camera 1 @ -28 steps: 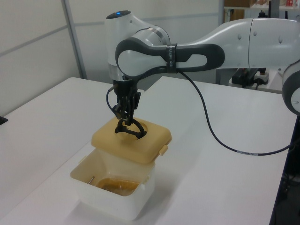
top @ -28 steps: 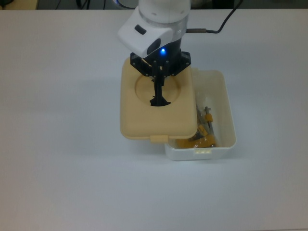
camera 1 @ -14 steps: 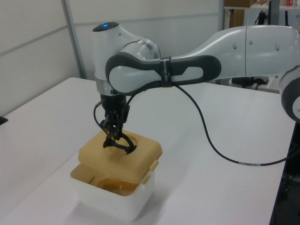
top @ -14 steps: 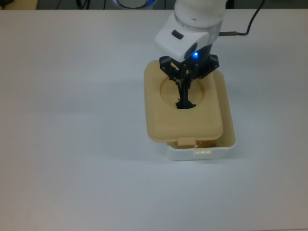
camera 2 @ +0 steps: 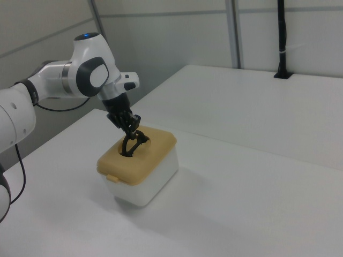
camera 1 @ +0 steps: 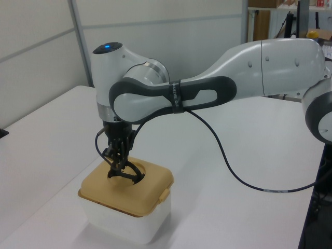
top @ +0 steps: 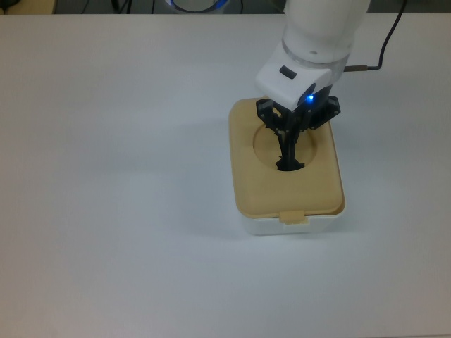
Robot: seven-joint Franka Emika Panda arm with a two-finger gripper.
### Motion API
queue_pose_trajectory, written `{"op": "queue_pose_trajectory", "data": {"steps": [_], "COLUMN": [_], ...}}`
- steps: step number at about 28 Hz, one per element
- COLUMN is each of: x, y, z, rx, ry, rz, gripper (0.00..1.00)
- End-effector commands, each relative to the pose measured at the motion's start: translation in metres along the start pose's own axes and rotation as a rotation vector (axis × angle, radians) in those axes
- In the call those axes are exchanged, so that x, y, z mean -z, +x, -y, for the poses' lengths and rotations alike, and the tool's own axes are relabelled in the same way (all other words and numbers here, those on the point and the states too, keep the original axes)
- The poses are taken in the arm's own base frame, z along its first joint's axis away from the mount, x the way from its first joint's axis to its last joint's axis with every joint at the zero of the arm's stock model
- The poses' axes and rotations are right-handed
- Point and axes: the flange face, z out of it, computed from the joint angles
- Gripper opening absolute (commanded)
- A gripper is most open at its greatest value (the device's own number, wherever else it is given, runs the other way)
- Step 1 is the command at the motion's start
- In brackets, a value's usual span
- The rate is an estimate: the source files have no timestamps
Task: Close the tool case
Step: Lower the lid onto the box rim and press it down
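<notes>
Lid [top: 285,183] has been shifted rightward in the top view, now seated over tub [top: 292,225] on table [top: 113,176], its handle [top: 289,158] pinched by gripper [top: 289,144].

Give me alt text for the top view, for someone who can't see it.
A white robot arm's gripper holds the black handle of a tan lid that sits squarely over a white tub. The case stands on a plain white table, right of centre in the top view.

Tan matt plastic lid [top: 286,189] on white smooth plastic rectangular tub [camera 1: 124,225]; white matt surface [top: 120,211]; glossy white arm shell [camera 1: 280,67].
</notes>
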Motion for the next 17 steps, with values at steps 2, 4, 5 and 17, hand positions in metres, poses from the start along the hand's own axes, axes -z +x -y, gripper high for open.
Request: {"op": "queue_pose_trajectory", "data": {"steps": [2,4,5,17], "x": [0.0042,0.0032,0.0032,0.0100], "y": [0.0005,0.0001,0.0001,-0.0027], "z": [0.0130,0.0152,0.0153,0.0111], "rx": [-0.012,-0.009,-0.009,-0.010], "ry": [-0.010,-0.010,-0.010,-0.026], "rz": [-0.033,-0.032,-0.032,-0.029], "gripper": [0.00,0.00,0.00,1.00]}}
